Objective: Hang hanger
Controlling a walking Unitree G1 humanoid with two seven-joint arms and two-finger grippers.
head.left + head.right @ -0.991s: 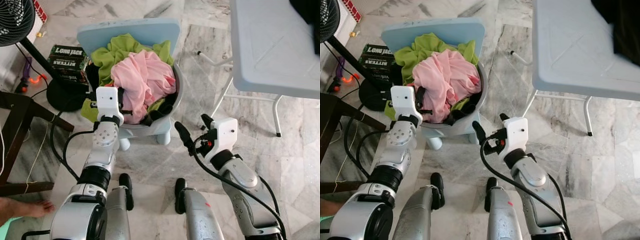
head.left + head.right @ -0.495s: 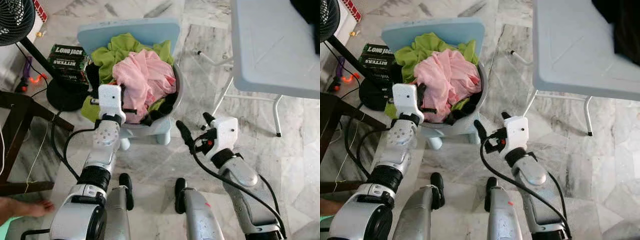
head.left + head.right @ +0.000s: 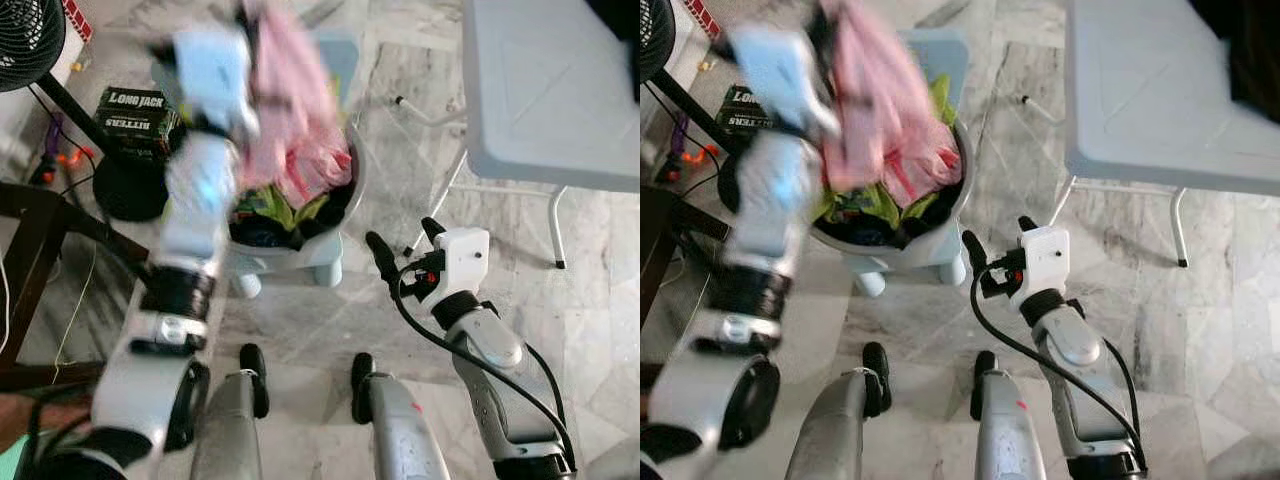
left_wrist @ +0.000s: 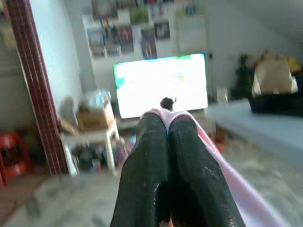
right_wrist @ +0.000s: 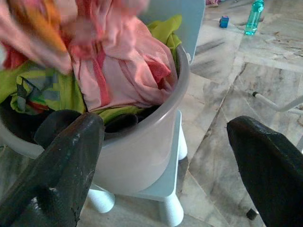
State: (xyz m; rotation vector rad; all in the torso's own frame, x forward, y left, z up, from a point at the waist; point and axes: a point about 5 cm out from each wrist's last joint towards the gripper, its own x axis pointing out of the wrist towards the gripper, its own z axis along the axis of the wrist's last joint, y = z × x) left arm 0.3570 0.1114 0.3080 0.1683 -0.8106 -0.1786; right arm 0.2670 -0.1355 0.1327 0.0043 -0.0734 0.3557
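My left gripper [image 4: 168,120] is shut on a pink garment [image 3: 290,110] and holds it high above the white laundry basket [image 3: 352,185]; the arm is blurred with motion. The pink cloth [image 4: 227,179] trails down from between the black fingertips, its lower end still at the basket. Green and dark clothes [image 3: 270,205] lie inside the basket. My right gripper [image 3: 405,240] hangs open low beside the basket's right side, a little apart from its wall, with nothing between its fingers [image 5: 61,161].
The basket stands on a pale blue stool [image 3: 320,265]. A white folding table [image 3: 540,90] is at the right, its legs near my right arm. A black fan [image 3: 30,40], black boxes [image 3: 135,110] and dark wooden furniture [image 3: 30,230] crowd the left.
My left arm has swung sharply upward, pulling the pink garment up out of the basket. The right gripper has shifted slightly right, staying open.
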